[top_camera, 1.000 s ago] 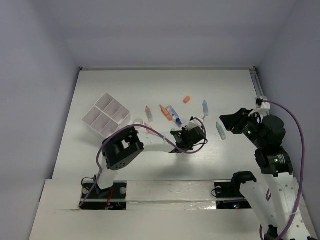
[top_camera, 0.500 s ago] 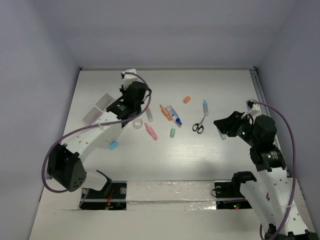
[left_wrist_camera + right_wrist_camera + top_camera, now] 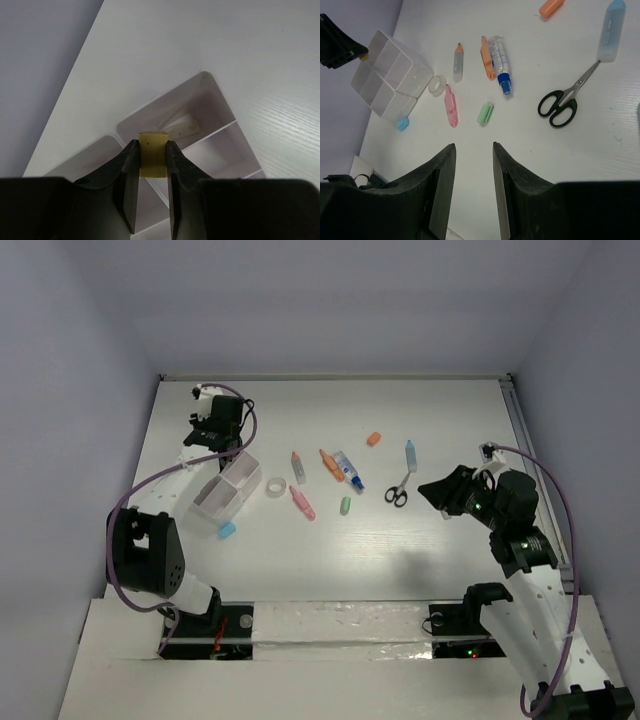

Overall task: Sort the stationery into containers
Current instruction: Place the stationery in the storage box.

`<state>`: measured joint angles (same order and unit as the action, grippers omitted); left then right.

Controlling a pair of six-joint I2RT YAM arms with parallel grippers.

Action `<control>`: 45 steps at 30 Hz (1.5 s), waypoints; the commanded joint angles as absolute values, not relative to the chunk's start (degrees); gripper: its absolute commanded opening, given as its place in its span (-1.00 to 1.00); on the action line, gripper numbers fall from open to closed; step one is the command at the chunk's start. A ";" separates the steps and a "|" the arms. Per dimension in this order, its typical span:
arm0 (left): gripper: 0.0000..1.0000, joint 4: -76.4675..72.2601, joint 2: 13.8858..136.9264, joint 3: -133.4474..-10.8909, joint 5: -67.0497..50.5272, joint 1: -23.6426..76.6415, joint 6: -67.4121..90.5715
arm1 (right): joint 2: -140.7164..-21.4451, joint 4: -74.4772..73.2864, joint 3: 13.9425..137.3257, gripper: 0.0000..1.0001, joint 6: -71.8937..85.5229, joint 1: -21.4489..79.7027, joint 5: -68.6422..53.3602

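I had the left claw (image 3: 152,150) pinched shut on a small yellow eraser (image 3: 153,136). It hung just above the containers (image 3: 222,97) at the far left of the bench (image 3: 450,410), held there, I judged, to be dropped into a cell. It sat over a wall between cells, so I could not tell which cell it was meant for. The cell beyond it held one pale flat strip (image 3: 183,128). What I could see of the other cells looked bare, and the claw hid the rest.

To the right, a tape ring (image 3: 277,486), markers (image 3: 301,502), a tube (image 3: 348,470) and scissors (image 3: 397,490) lay loose and unsorted. The right claw (image 3: 474,165) hovered over the near right, jaws partway open and gripping nothing. I judged it was parked clear of the left arm.
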<state>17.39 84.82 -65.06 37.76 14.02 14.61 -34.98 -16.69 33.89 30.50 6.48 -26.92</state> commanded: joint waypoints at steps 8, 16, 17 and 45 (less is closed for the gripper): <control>-0.81 15.64 87.01 -69.08 39.02 13.10 9.49 | -34.28 -13.62 34.01 -0.18 30.24 7.56 -27.95; -0.58 15.30 89.12 -69.61 38.58 13.10 9.23 | -34.28 -14.33 34.19 -0.17 30.15 7.56 -27.86; -0.55 15.29 88.95 -69.61 38.50 13.10 9.23 | -34.36 -14.33 34.28 -0.17 29.97 7.56 -27.77; 0.08 14.77 62.77 -64.17 14.70 23.90 16.16 | -52.37 -15.12 37.00 -0.24 26.10 19.94 -10.74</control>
